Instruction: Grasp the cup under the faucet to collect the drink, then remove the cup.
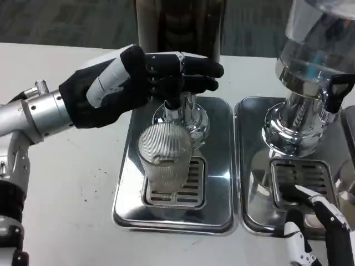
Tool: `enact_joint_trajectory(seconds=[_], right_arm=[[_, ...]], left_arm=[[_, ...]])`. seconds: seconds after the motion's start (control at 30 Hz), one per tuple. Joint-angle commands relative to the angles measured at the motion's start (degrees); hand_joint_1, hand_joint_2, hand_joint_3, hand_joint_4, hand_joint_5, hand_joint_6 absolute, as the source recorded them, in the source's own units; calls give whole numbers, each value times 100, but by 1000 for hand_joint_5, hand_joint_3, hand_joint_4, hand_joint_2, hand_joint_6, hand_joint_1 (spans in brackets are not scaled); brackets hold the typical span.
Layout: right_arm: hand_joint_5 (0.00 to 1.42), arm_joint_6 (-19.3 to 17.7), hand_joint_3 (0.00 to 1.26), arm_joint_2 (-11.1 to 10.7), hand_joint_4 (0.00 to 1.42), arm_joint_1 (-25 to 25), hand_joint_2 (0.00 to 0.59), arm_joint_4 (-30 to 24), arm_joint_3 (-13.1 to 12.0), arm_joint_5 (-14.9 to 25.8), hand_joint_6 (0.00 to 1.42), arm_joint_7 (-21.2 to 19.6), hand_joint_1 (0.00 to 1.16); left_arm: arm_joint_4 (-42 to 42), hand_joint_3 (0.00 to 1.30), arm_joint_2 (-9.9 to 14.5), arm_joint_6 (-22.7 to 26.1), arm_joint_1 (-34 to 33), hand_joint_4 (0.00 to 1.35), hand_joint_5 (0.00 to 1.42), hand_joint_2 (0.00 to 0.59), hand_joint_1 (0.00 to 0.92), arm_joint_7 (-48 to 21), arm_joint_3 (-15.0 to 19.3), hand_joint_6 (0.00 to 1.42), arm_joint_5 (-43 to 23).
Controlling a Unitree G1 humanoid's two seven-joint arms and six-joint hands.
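- Clear ribbed glass cup (165, 158) stands upright on the slotted grate of the left shiny steel drip tray (125, 197), right under the chrome faucet (183, 113) of the dark-bodied drink dispenser (178, 25).
- Left hand (147, 77), black glove w/ white back, is up at the faucet: fingers stretched out over the tap top, apparently resting on or pressing it. Can't tell for sure if they wrap the lever; no sign of anything gripped in the palm.
- Right hand (316, 224) sits low at the near right, fingertips by the front edge of the second steel drip tray (249, 166) under the clear-tank dispenser (319, 50). Mostly cut off by the frame, so can't tell how open it is; nothing seen in it.
- Cup looks empty or near empty; no stream visible, tho hard to judge thru ribbed glass.
- Step in hand, as I read it: the fill stage, w/ the left hand working the tap, cup placed but not held.
- Next move prob. needs: keep tap pressed til level rises, release, then grip the cup around its mid-wall and draw it toward the near edge of the white counter (66, 177), staying level so it clears the spout w/o spilling.
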Motion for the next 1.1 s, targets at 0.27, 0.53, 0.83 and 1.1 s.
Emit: enact_joint_trajectory(seconds=[0.27, 0.53, 0.83, 1.1], right_arm=[[298, -50, 393, -26, 384, -44, 469, 8, -15, 82, 162, 83, 247], [298, -37, 393, -45, 384, -117, 469, 30, -22, 108, 162, 134, 247], [298, -31, 384, -51, 383, -145, 472, 36, -8, 119, 148, 151, 243], [294, 1, 384, -46, 377, -149, 475, -8, 4, 89, 145, 185, 235]], left_arm=[[-75, 278, 102, -857, 140, 148, 159, 83, 0, -118, -207, 90, 237], [-91, 278, 147, -1256, 196, 150, 159, 88, 0, -128, -237, 90, 293], [-212, 286, 167, -1518, 258, 151, 147, 85, 0, -142, -280, 90, 264], [-338, 280, 144, -1779, 325, 151, 145, 83, 0, -52, -275, 96, 235]])
